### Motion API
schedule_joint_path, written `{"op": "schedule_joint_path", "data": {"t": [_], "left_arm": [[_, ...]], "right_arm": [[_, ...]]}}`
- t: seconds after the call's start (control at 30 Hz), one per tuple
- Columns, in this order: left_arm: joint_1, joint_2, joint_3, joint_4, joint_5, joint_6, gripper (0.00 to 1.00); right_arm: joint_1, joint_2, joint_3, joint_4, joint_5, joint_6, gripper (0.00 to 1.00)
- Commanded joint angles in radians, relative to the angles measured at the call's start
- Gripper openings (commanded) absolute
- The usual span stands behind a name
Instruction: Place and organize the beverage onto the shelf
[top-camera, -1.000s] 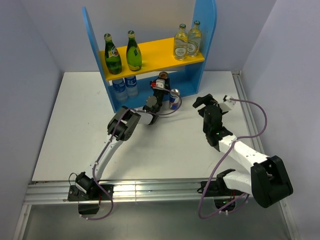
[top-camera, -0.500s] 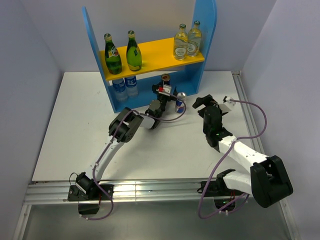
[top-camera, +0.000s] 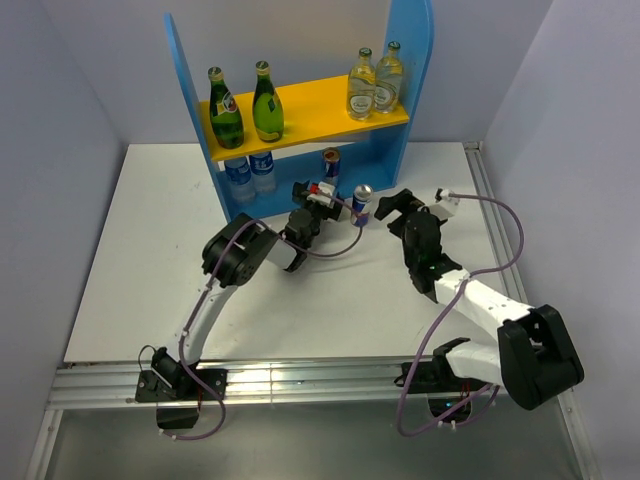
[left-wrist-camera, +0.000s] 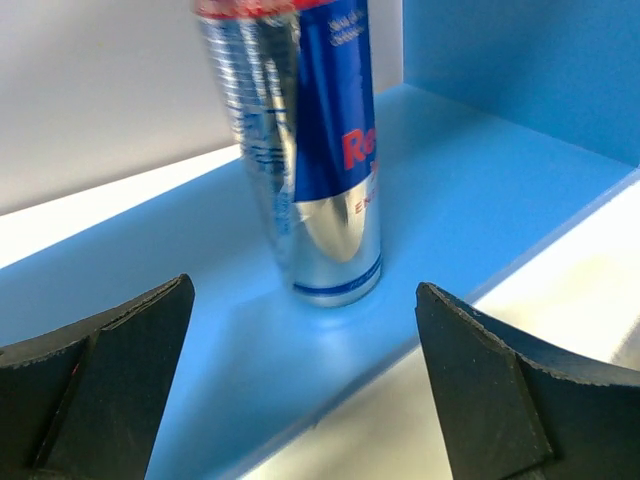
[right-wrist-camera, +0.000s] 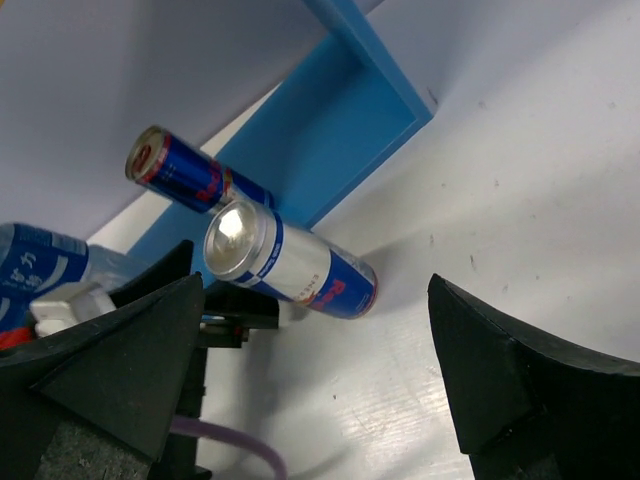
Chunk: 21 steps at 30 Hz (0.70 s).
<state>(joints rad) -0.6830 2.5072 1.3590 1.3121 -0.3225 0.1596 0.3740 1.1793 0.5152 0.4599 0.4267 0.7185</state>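
**Top view, left to right.** The shelf (top-camera: 182, 80) carries two green bottles (top-camera: 226, 110) at the left of its yellow upper board (top-camera: 310, 105). Two blue-labelled plastic bottles (top-camera: 250, 173) stand beneath, their tops hidden by the board. One can (top-camera: 331, 162) stands upright on the blue base (left-wrist-camera: 480, 180). The left claw (top-camera: 318, 190), close against this can a second ago, has drawn back. It is released, its fingers (left-wrist-camera: 105, 375) spread to either side and clear of the can, so that can is judged placed. The other can (top-camera: 361, 203) stands on the desk (top-camera: 150, 250), just in front of the base and slightly further right than before. The right claw (top-camera: 398, 203), spread wide and holding nothing, has moved nearer to it, so this can is probably next. Two yellowish bottles (top-camera: 375, 83) occupy the board's right end. The placed can's top is cut off in the left wrist view. Whether the desk can touches the base edge cannot be told.
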Motion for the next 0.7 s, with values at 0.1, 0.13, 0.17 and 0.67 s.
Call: {"op": "schedule_joint_path", "data": {"t": [0.1,0.13,0.17,0.67], "left_arm": [[-0.041,-0.202,-0.199,0.550,-0.062,-0.015,0.99],[-0.059,-0.220,-0.225,0.550,-0.072,-0.008,0.99],[-0.070,-0.237,-0.253,0.552,-0.114,-0.003,0.99],[-0.259,-0.593,-0.833,0.549,-0.326,-0.150,0.99]], "right_arm": [[0.098,0.037,0.097,-0.115,0.035,-0.109,1.00],[0.111,0.046,0.109,-0.131,0.029,-0.117,1.00],[0.130,0.074,0.135,-0.174,0.026,-0.120,1.00],[0.158,0.374,0.325,-0.273,0.060,-0.169,0.99]]}}
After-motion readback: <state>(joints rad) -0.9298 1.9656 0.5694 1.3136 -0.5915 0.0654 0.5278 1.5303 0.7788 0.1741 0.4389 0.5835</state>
